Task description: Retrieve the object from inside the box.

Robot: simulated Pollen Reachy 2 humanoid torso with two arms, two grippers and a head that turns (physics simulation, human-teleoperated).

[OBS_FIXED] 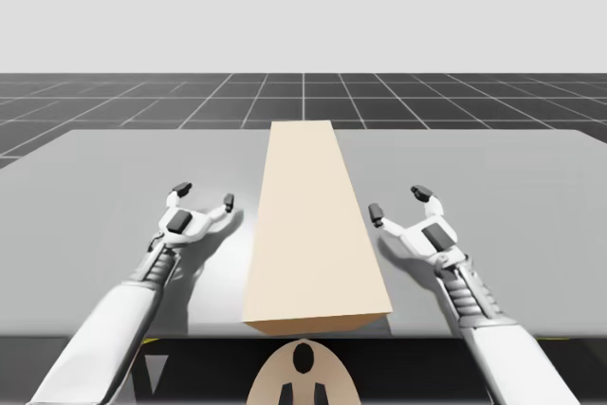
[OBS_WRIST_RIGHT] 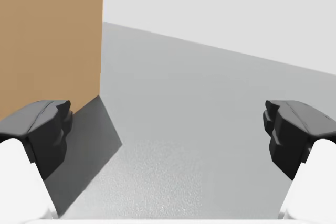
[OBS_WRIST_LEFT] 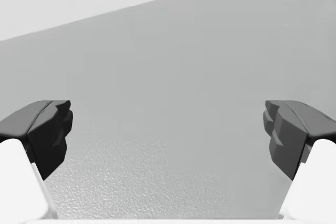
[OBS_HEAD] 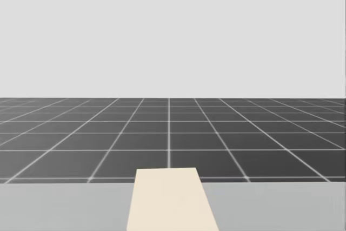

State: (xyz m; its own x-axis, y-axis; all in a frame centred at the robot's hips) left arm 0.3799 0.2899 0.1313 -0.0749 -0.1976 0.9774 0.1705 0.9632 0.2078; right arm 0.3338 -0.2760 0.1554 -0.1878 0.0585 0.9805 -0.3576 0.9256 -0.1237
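**Status: task at its start; no step is complete.**

1. Box. The box (OBS_FIXED: 316, 234) lies on the table (OBS_FIXED: 104, 173) between the two grippers, with its long side running away from the torso. Its top face is plain and unbroken, and no opening can be made out.

2. Object. The object is hidden. Going by the task, it is judged to be inside the box.

3. Left gripper (OBS_FIXED: 205, 194). The fingers are spread wide and hold nothing. Bare table lies between and ahead of them. The box stands beside this gripper on its inner side, apart from it.

4. Right gripper (OBS_FIXED: 398, 202). The fingers are spread wide and hold nothing. In the right wrist view, the brown side wall of the box rises ahead of and beside the inner finger. The wall is outside the gap between the fingers, with no contact.

5. Remaining work, as judged:
   - gain access to the inside of the box;
   - locate the object;
   - close one gripper on it;
   - lift it out.
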